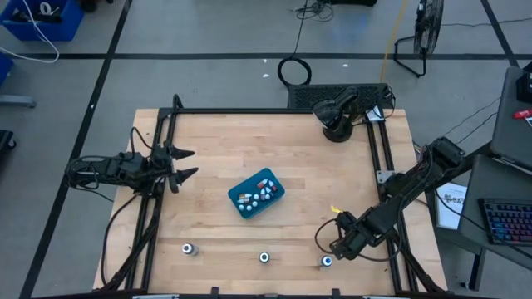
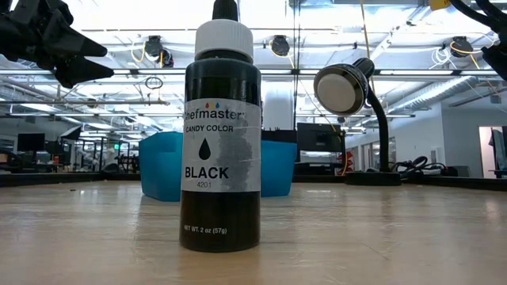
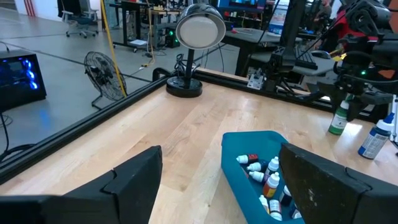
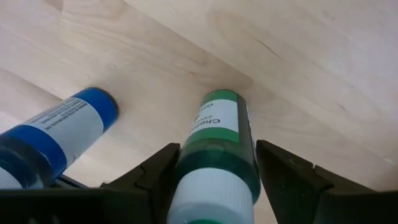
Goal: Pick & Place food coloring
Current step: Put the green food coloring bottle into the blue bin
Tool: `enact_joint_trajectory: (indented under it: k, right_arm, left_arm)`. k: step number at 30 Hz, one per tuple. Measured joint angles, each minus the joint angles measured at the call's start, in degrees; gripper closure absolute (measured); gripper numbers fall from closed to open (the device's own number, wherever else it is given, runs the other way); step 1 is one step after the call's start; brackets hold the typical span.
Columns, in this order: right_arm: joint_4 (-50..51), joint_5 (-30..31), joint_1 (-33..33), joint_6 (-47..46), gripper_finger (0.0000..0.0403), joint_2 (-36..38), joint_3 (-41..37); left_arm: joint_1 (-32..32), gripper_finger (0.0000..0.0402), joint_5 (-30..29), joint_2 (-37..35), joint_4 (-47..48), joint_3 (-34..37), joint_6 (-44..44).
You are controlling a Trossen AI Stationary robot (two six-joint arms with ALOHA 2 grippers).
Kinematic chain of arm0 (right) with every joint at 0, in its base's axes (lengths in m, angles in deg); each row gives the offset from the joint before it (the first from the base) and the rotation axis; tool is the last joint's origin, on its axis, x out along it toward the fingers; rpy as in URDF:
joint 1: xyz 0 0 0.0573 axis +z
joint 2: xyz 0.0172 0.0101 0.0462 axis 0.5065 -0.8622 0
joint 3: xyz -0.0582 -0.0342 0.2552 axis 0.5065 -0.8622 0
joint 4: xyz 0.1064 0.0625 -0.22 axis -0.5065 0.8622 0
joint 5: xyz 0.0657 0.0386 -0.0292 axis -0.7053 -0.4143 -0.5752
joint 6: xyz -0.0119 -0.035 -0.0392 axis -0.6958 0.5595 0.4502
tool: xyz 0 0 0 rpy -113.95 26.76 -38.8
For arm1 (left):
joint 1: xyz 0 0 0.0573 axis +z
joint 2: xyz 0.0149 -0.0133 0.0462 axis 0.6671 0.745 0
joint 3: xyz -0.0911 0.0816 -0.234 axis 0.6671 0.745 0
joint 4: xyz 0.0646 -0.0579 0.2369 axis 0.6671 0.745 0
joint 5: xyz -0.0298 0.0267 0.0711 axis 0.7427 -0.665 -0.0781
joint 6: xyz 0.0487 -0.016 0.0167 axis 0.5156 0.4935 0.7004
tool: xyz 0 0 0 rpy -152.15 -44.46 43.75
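A teal tray (image 1: 274, 189) sits mid-table and holds several tiny bottles (image 1: 264, 189) with white caps and red, orange or dark bodies, also seen in the left wrist view (image 3: 261, 171). Three bigger bottles stand on their bases along the near edge: one on the left (image 1: 189, 248), a black one in the middle (image 1: 264, 257) (image 2: 220, 134), and a blue one (image 1: 327, 261) (image 4: 59, 134). My right gripper (image 1: 326, 238) (image 4: 217, 168) is part open around a green bottle (image 4: 219, 134) (image 3: 338, 117) beside the blue one. My left gripper (image 1: 186, 164) (image 3: 217, 186) waits open at the table's left edge, facing the tray. My right gripper has yet to close on the green bottle between its two fingers, one on each side of the upper body (image 4: 211, 165) just below the white cap. The fingers come from above, slanting down, and the bottle stays upright. Whether its base (image 4: 219, 96) rests on the table, I cannot tell.
A black desk lamp (image 1: 337, 116) (image 2: 342, 89) stands at the far right corner. Black rails (image 1: 158, 199) run along the table's left, far and right edges. Bare wood lies between the tray and the near-edge bottles.
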Motion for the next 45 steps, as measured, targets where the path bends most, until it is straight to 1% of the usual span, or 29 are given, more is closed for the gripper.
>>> enact_joint_trajectory:
  k: [4, 8, 10, 13, 17, 21, 24, 27, 29, 31, 33, 35, 37, 38, 43, 45]
  right_arm:
    - [0.0, 1.3, 0.0, 0.3, 0.022, 0.0, 0.0]
    - [0.1, 3.4, 0.0, 2.5, 0.0254, 0.0, 0.0]
    - [0.0, 5.4, 0.1, 3.9, 0.0271, 0.0, 0.0]
    - [0.1, 8.2, 0.1, 6.5, 0.0274, 0.0, 0.0]
    - [0.1, 15.0, -0.6, 12.0, 0.0274, 0.1, 0.0]
    - [0.3, 22.7, -4.0, 19.2, 0.0274, 2.2, -0.1]
    - [-0.4, 28.4, -8.0, 25.7, 0.0274, 5.1, -0.1]
    - [-5.3, 33.2, -13.4, 36.5, 0.0274, 9.4, -0.1]
    - [-11.3, 35.2, -17.6, 46.9, 0.0274, 12.1, -0.1]
    - [-20.7, 34.2, -22.0, 58.6, 0.0274, 14.3, 0.0]
    - [-27.9, 28.9, -26.6, 68.3, 0.0274, 15.1, 1.5]
    - [-29.4, 23.3, -30.9, 75.0, 0.0274, 14.2, 5.6]
    - [-25.8, 20.2, -34.1, 80.3, 0.0274, 11.6, 11.6]
    - [-22.4, 19.3, -35.4, 82.7, 0.0274, 9.7, 15.3]
    - [-1.0, 17.1, -39.0, 90.9, 0.0274, -3.4, 34.9]
    - [6.9, 15.3, -40.2, 93.4, 0.0274, -8.6, 41.3]
  left_arm:
    - [0.0, 0.009, 0.0, 0.0, 0.0, 0.0, 0.0]
    - [0.0, 0.0093, 0.0, 0.0, 0.0, 0.0, 0.0]
    - [0.0, 0.009, 0.0, 0.0, 0.0, 0.0, 0.0]
    - [0.0, 0.0085, 0.0, 0.0, 0.0, 0.0, 0.0]
    - [0.0, 0.008, 0.0, 0.0, 0.0, 0.0, 0.0]
    - [0.0, 0.0086, 0.0, 0.0, 0.0, 0.0, 0.0]
    - [0.0, 0.0092, 0.0, 0.0, 0.0, 0.0, 0.0]
    - [0.0, 0.0093, 0.0, 0.0, 0.0, 0.0, 0.0]
    - [0.0, 0.0091, 0.0, 0.0, 0.0, 0.0, 0.0]
    - [0.0, 0.0087, 0.0, 0.0, 0.0, 0.0, 0.0]
    - [0.0, 0.0083, 0.0, 0.0, 0.0, 0.0, 0.0]
    - [0.0, 0.0079, 0.0, 0.0, 0.0, 0.0, 0.0]
    - [0.0, 0.0078, 0.0, 0.0, 0.0, 0.0, 0.0]
    - [0.0, 0.0079, 0.0, 0.0, 0.0, 0.0, 0.0]
    - [0.0, 0.0086, 0.0, 0.0, 0.0, 0.0, 0.0]
    - [0.0, 0.0089, 0.0, 0.0, 0.0, 0.0, 0.0]
